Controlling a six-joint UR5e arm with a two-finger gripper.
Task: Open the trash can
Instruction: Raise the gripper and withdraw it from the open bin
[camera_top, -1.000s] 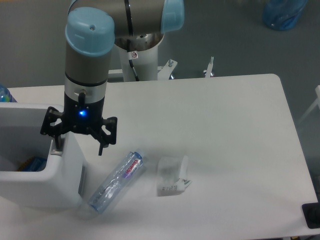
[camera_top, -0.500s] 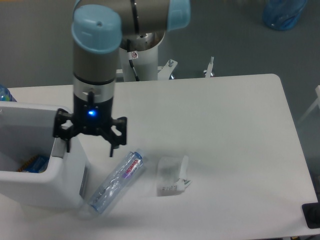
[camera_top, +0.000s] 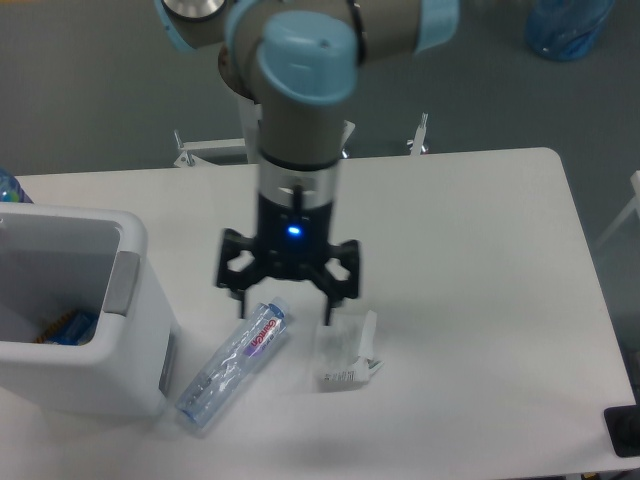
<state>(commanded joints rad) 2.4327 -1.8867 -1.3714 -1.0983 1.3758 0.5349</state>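
Observation:
The trash can (camera_top: 70, 385) is a large white boxy bin at the table's left edge. Its top stands open and I can see inside, where a blue item (camera_top: 62, 326) lies. A grey push tab (camera_top: 122, 282) sits on its right rim. No lid is visible. My gripper (camera_top: 284, 312) is open and empty. It hangs to the right of the bin, apart from it, with its fingers spread above the top of a clear plastic bottle (camera_top: 232, 362) and a crumpled white wrapper (camera_top: 345, 352).
The bottle lies slanted against the bin's right side. The robot base stands at the table's far edge. A blue water jug (camera_top: 565, 25) is on the floor at the top right. A black object (camera_top: 622, 432) sits at the table's front right corner.
My gripper has moved right, from the bin's right rim by the grey tab to above the bottle and wrapper. It stays open. The bin's rim is now uncovered.

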